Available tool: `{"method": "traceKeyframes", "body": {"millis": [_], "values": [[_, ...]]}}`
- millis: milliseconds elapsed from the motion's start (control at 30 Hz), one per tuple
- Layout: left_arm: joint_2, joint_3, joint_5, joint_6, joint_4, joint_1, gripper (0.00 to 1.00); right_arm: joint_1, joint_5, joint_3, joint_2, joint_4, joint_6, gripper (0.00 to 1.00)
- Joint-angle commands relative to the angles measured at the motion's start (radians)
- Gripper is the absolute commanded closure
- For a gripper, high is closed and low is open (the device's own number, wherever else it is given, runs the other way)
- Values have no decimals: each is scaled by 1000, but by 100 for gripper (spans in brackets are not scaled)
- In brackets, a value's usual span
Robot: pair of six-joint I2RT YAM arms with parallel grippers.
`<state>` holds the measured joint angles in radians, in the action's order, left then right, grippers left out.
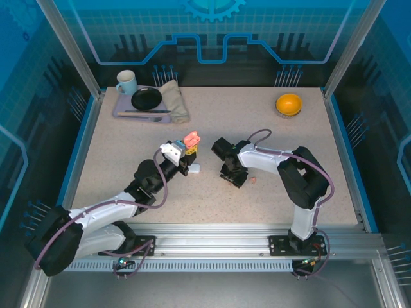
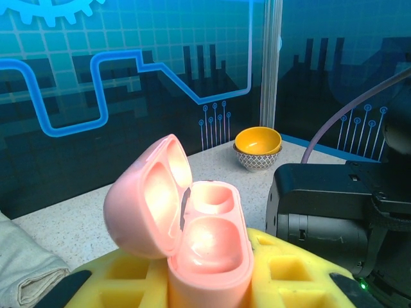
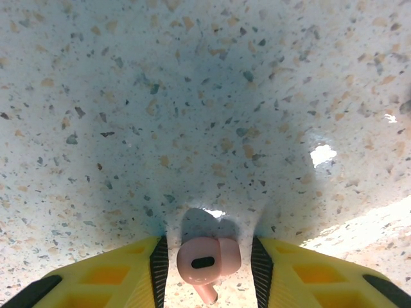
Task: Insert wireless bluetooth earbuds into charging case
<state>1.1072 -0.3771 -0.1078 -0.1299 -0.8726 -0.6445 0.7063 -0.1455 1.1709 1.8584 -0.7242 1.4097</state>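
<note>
While you look down the right wrist camera, your right gripper (image 3: 209, 253) stands with its jaws parted over the table (image 3: 192, 96). One yellow finger is on each side of a salmon-pink earbud (image 3: 207, 262) that lies loose on the surface, with a thin gap at either pad. At 10 o'clock from it, your left gripper (image 1: 184, 154) is closed on the pink charging case (image 2: 192, 237), held upright between its yellow fingers with the lid swung open. A small white item (image 1: 194, 169) lies just at 6 o'clock of that case. Farther off, the orange bowl (image 1: 289, 104) sits at 1 o'clock. The tray (image 1: 119, 110) with mug (image 1: 126, 81), black plate (image 1: 146, 98) and folded cloth (image 1: 174, 101) sits at 11 o'clock.
</note>
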Motion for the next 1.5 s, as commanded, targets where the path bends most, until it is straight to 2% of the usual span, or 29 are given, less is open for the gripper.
{"method": "traceKeyframes", "body": {"millis": [0, 267, 867, 1300, 1467], "values": [[7, -26, 23, 7, -29, -4, 100, -15, -29, -17, 16, 9, -31, 59], [11, -30, 26, 12, -28, -4, 100, -18, -38, -15, 19, 14, -63, 60], [19, -36, 31, 16, -23, -3, 100, -16, -50, -29, -5, 29, -95, 71], [13, -40, 28, 20, -9, -4, 100, -15, -90, -39, -40, 26, -159, 72], [17, -46, 30, 21, -2, -4, 100, -16, -83, -34, -19, 16, -167, 65]]}}
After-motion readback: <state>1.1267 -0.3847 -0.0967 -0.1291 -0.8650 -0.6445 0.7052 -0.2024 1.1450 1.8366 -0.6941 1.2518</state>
